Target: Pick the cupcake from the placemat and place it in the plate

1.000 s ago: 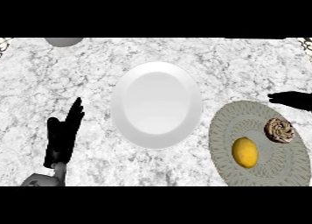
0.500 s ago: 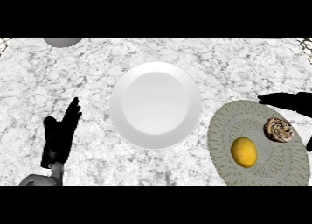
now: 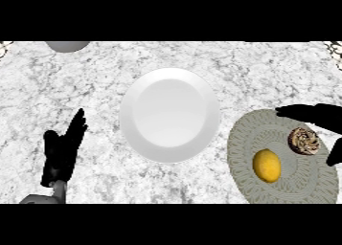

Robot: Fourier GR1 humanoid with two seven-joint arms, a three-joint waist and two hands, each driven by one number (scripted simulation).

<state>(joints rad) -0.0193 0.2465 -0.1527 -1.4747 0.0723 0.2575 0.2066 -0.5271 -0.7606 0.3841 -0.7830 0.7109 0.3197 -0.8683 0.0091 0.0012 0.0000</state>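
- Lowest in the frame, at the lower left, the left hand (image 3: 62, 153) rests over the marbled worktop (image 3: 74, 86) with its fingers straight and pointing up toward the top of the frame, holding nothing; a bit of grey forearm shows beneath it.
- At the lower right lies the grey oval placemat (image 3: 247, 139), its far side stopping a little short of the frame's right edge.
- On the placemat, a yellow lemon (image 3: 267, 165) sits in the lower middle part.
- Just above and to the right of the lemon, apart from it, the cupcake (image 3: 304, 140) stands on the placemat, brown with a swirled top.
- The right hand (image 3: 322, 115) comes in from the right edge over the placemat's upper part; its fingers reach left above the cupcake and the thumb (image 3: 338, 153) hangs down to the cupcake's right, so the hand is spread wide around it without closing on it. Whether it touches the cupcake I can't tell.
- In the centre of the frame, left of the placemat, the white plate (image 3: 170, 115) lies on the worktop.
- At the upper left edge, a grey rounded object (image 3: 67, 46) is cut off by the frame.
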